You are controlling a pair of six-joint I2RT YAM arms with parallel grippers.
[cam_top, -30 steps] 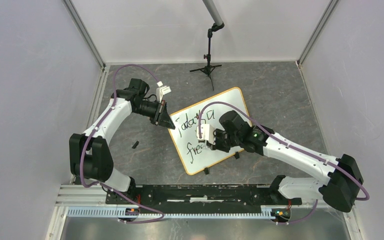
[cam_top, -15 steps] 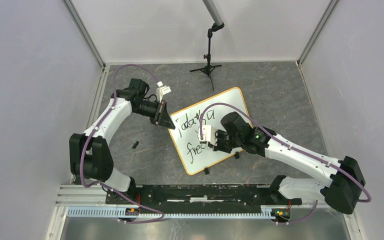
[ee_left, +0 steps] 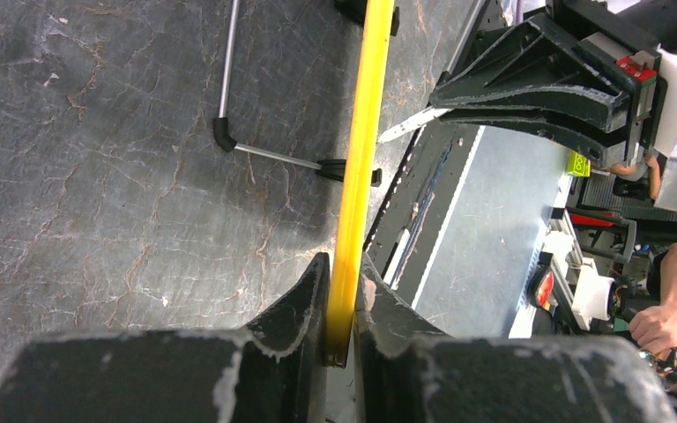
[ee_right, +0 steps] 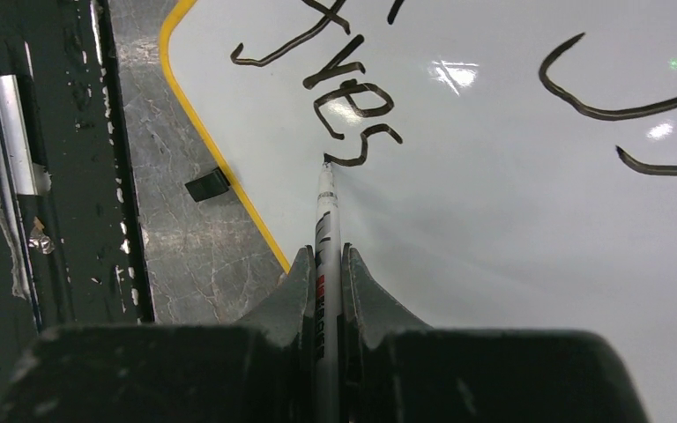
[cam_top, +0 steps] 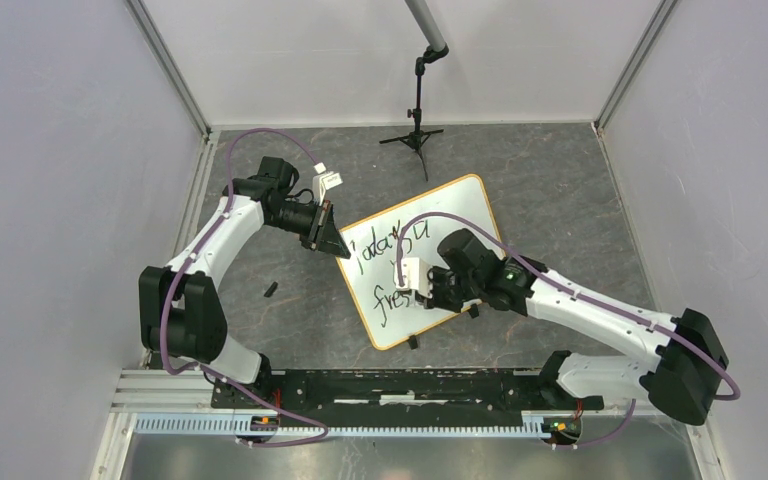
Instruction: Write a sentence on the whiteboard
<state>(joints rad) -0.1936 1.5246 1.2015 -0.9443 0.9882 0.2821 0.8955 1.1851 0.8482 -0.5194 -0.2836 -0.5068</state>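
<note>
Left gripper [ee_left: 342, 275] tight on whiteboard [cam_top: 463, 204] rim, right gripper [ee_right: 327, 261] tight on marker [ee_right: 327, 204] (tip near edge).

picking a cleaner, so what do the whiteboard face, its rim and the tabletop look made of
Whiteboard: smooth, glossy white face, probably a coated or melamine sheet; lamp glints reflect off it.
Rim: yellow-orange and fairly matte, looks like moulded plastic or rubber; which one is unclear.
Tabletop: dark grey with pale veins and a stone look, though it may be a printed laminate or mat.
</note>
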